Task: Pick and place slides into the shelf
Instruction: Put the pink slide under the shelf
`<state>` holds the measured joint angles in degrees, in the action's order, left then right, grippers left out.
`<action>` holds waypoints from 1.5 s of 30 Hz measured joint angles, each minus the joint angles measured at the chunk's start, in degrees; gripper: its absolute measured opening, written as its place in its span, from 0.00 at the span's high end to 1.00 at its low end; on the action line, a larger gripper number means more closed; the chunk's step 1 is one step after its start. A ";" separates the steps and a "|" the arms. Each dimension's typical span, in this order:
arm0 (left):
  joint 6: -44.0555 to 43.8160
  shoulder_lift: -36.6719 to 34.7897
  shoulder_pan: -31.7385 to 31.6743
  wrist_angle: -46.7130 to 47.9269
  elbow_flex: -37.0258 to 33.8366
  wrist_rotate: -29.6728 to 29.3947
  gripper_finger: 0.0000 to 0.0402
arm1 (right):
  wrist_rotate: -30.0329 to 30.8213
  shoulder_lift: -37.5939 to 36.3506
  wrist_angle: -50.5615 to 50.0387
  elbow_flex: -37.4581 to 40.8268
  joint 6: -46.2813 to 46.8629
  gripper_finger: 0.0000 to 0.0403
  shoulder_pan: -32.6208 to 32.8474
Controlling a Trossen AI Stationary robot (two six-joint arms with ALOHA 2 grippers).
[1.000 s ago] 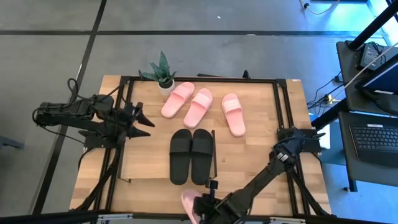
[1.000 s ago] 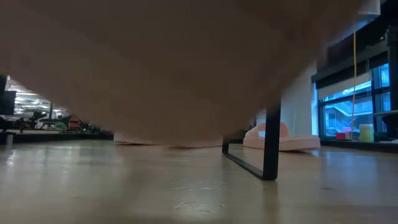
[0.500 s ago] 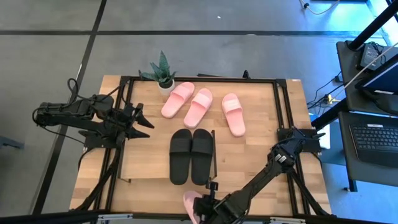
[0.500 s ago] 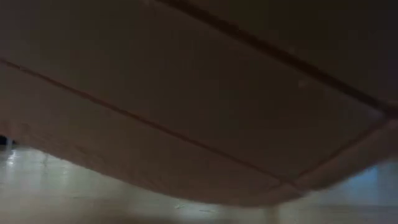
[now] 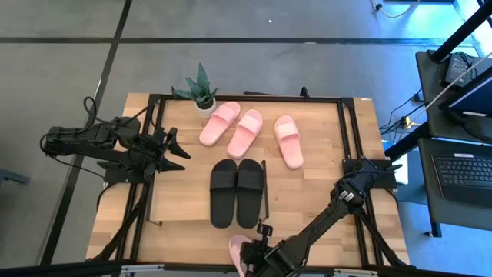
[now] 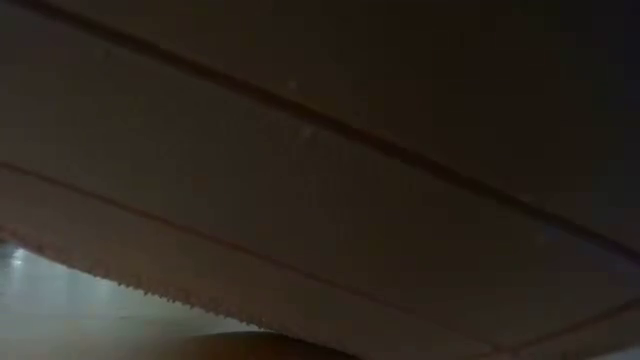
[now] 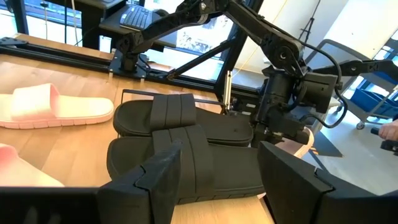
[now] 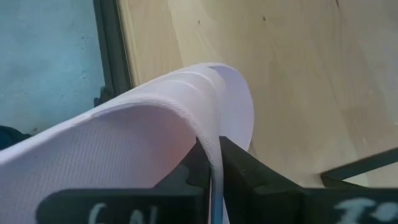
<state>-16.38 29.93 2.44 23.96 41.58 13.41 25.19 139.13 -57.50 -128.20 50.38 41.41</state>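
A pink slide is clamped by its strap in the right gripper at the table's six o'clock edge. Transfer onto the shelf is judged next. The left gripper, fingers apart, waits at nine o'clock.

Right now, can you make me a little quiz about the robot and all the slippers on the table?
1. How many pale pink slides lie in the row by the potted plant?
2. True or false: the right gripper has its fingers pinched on the strap of a pale pink slide.
3. Which sits nearest the black pair of slides? A: the plant. B: the left gripper. C: the laptop.

Key
1. Three.
2. True; it holds that slide at the table's near edge.
3. B. The left gripper waits open beside the black pair, holding nothing.
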 joint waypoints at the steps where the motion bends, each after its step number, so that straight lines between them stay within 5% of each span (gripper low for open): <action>1: 0.00 0.00 -0.02 -0.01 0.00 -0.01 0.50 | 0.00 0.00 0.08 0.00 0.31 0.93 0.00; 10: 0.02 0.00 -0.02 -0.19 0.00 0.71 0.50 | -0.02 0.00 1.19 0.01 1.87 0.78 0.00; 18: -1.45 0.44 3.70 -11.29 0.60 15.70 0.50 | -2.84 0.00 1.14 0.02 2.10 0.65 -0.07; 30: -4.41 6.81 16.45 -14.03 5.28 12.98 0.50 | -2.99 0.00 0.81 -1.09 2.32 0.64 -0.07; 45: -2.94 8.11 18.55 -6.71 7.67 8.34 0.50 | -2.93 0.00 0.22 -2.58 4.82 0.64 -1.20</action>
<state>-19.32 38.04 20.98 17.25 49.25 21.75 22.26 139.13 -57.28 -130.78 55.20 40.21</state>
